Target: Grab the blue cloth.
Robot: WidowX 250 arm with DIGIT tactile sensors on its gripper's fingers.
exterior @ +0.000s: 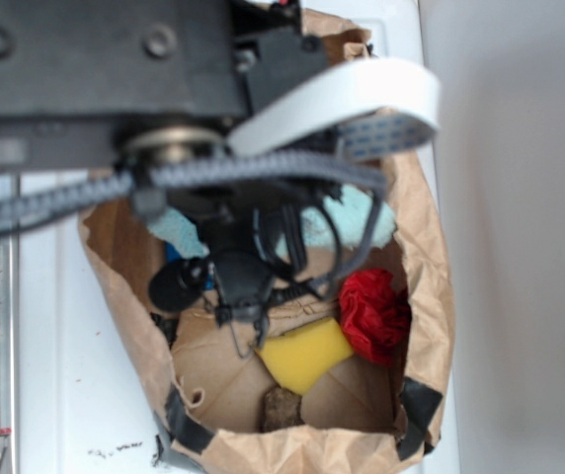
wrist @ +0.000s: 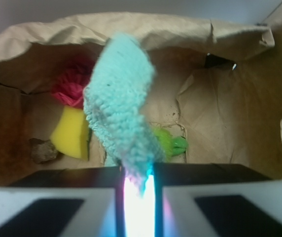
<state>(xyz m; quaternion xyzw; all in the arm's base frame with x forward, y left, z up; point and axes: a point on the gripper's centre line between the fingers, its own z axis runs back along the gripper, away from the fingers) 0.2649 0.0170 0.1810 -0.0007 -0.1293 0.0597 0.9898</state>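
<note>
Wrist view: the gripper (wrist: 138, 197) is filling the lower edge of the frame, its two pale, dark-faced fingers (wrist: 52, 205) standing close together and clenching a corner of the rumpled light teal-blue terry cloth (wrist: 121, 113). The cloth is rising out of the narrow gap between the fingers and hanging free in front of the lens, above the floor of the crumpled brown paper bag (wrist: 229, 113), where it is blocking the middle of the scene. No brand, label or writing is readable on any surface in either view.

Behind the cloth, a bright green plush toy (wrist: 170, 144) is lying on the bag floor, just right of the cloth's lower part. To the left, a yellow sponge block (wrist: 72, 133) is resting beside a small brown stone-like lump (wrist: 43, 150), and a red crinkled wad (wrist: 72, 81) is sitting farther back against the bag wall.

Exterior view: the black robot arm (exterior: 105, 59) is reaching over the open paper bag (exterior: 431, 286), with a grey ribbon cable (exterior: 342, 94) and braided wires crossing the bag mouth. Patches of the teal-blue cloth (exterior: 347, 219) are showing on both sides of the arm's dark wrist, high in the bag. The yellow sponge (exterior: 307, 354), the red wad (exterior: 373, 311) and the brown lump (exterior: 281, 407) are lying on the bag floor. The bag is standing on a white table (exterior: 65, 375).
</note>
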